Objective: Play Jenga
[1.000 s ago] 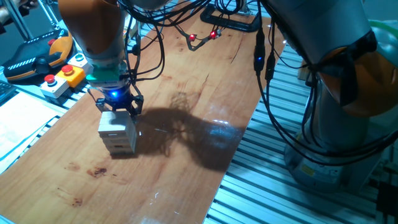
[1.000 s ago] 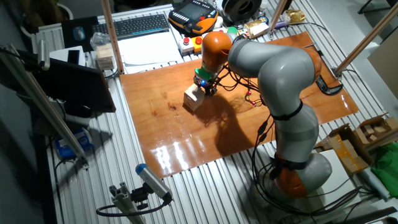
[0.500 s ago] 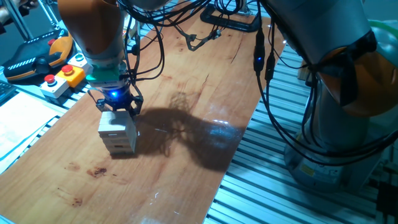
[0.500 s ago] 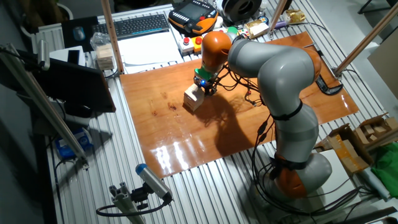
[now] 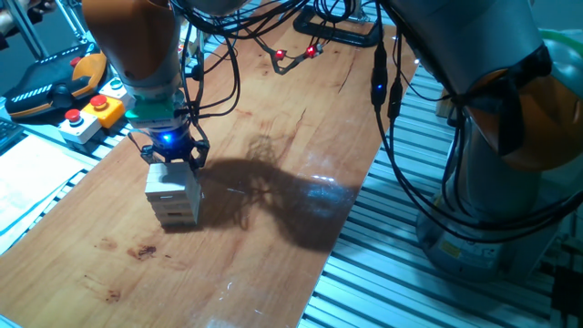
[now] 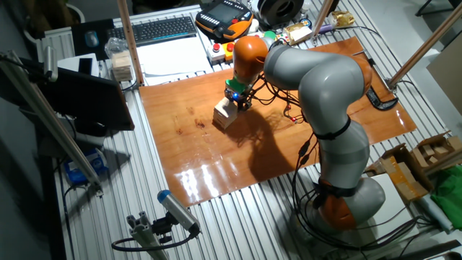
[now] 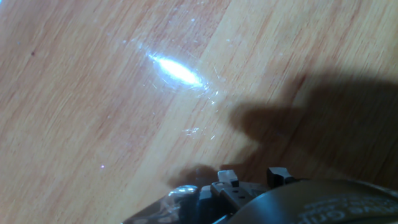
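Jenga stands on the desk, gripper directly atop it; whether it grips a block you cannot tell. Ease any block out slowly, keeping the tower steady.

We see a glossy wooden surface on an aluminium-slatted frame. Beyond its far edge sit a grey button box with red and green buttons, an orange-and-black pendant, and a keyboard beside white paper. A cardboard box rests off to one side, well apart.
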Controlling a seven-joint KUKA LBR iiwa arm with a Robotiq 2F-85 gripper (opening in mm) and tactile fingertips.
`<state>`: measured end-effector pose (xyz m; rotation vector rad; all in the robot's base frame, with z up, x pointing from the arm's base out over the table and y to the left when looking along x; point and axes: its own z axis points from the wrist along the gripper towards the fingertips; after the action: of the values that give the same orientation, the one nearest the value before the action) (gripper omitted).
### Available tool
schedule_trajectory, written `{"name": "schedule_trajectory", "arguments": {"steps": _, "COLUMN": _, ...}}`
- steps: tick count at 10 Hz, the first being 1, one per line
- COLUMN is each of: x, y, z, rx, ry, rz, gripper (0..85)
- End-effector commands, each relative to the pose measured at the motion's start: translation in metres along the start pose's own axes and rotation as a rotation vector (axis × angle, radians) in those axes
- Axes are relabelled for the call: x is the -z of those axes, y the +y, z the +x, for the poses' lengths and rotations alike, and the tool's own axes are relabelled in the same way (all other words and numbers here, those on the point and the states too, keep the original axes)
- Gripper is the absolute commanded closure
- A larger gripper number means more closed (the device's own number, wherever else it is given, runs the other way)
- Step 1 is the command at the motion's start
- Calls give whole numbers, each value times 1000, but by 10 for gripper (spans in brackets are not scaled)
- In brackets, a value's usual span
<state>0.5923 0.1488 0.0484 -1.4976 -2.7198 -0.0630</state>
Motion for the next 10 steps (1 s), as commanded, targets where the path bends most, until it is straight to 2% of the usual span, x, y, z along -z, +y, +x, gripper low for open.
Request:
{"name": "schedule_trajectory", "arguments": {"steps": 1, "x": 0, "y": 0, "z": 0, "rx": 0, "ry": -1, "rz": 0, "gripper": 473}}
{"name": "schedule_trajectory", "arguments": {"steps": 3, "x": 0, "y": 0, "z": 0, "rx": 6, "ry": 1, "rz": 3, "gripper": 670}}
{"name": "schedule_trajectory", "arguments": {"steps": 4, "x": 0, "y": 0, "z": 0, "rx": 9, "ry": 0, "rz": 5, "gripper": 640}}
{"name": "schedule_trajectory", "arguments": {"steps": 10, "x": 0, "y": 1, "z": 0, "rx": 4, "ry": 5, "rz": 4, "gripper": 807}}
